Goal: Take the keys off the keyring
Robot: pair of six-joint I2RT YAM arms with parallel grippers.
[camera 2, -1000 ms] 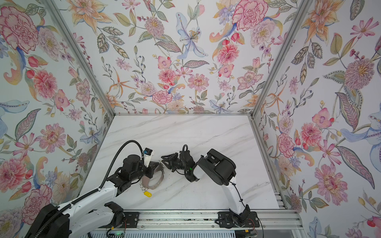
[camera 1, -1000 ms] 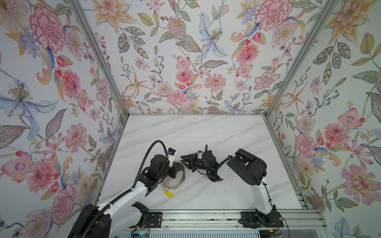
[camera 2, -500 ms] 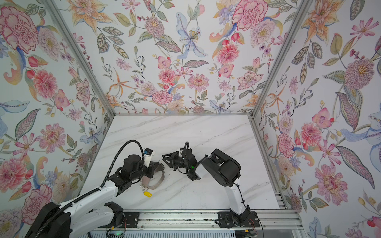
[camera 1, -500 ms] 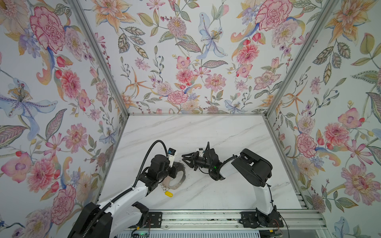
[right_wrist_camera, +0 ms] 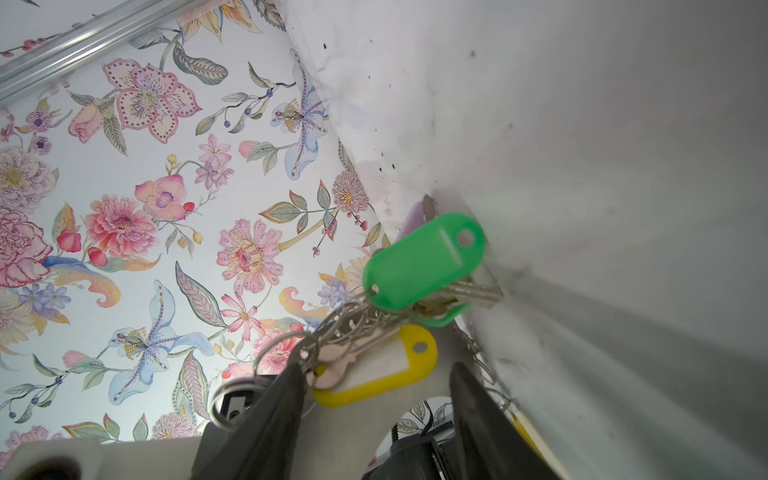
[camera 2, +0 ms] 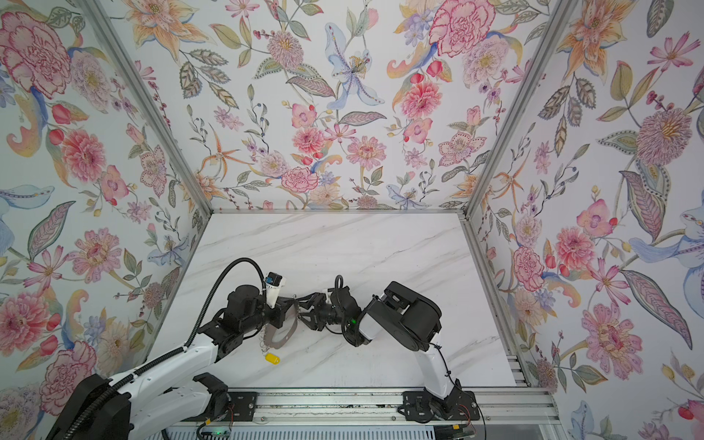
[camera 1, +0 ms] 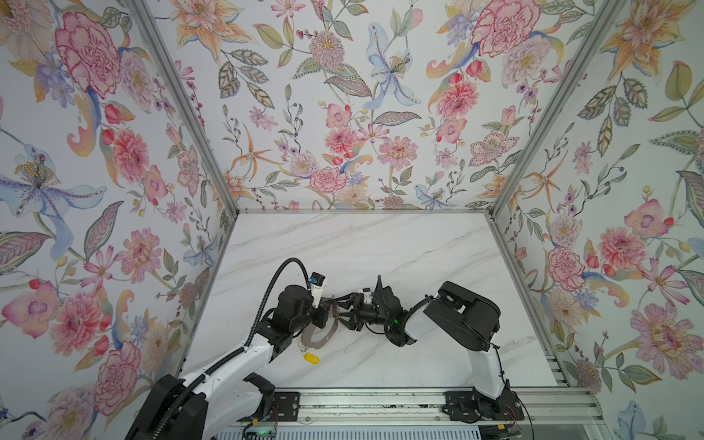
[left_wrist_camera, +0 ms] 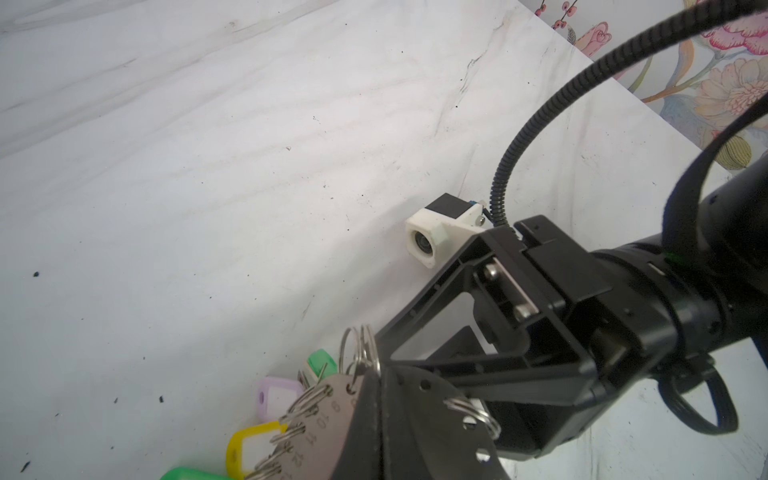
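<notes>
Left arm point(camera 1: 236, 362) reaches in low from the near rail, its white forearm slanting toward mid-worktop, with a cable looped over the left wrist point(camera 1: 297, 308). My left jaws are clamped tight on the keyring point(camera 1: 318, 343) and point to my right.

Right arm point(camera 1: 461, 320) is folded: the lower link stands up from its base, the elbow is high, and the forearm doubles back leftward. Right wrist point(camera 1: 381, 304) sits roughly level, nose to nose with the left one and close. My right jaws are parted. Fingers point(right_wrist_camera: 282, 399) are clearly apart in the right wrist view, with their tips just beside my left jaws.
</notes>
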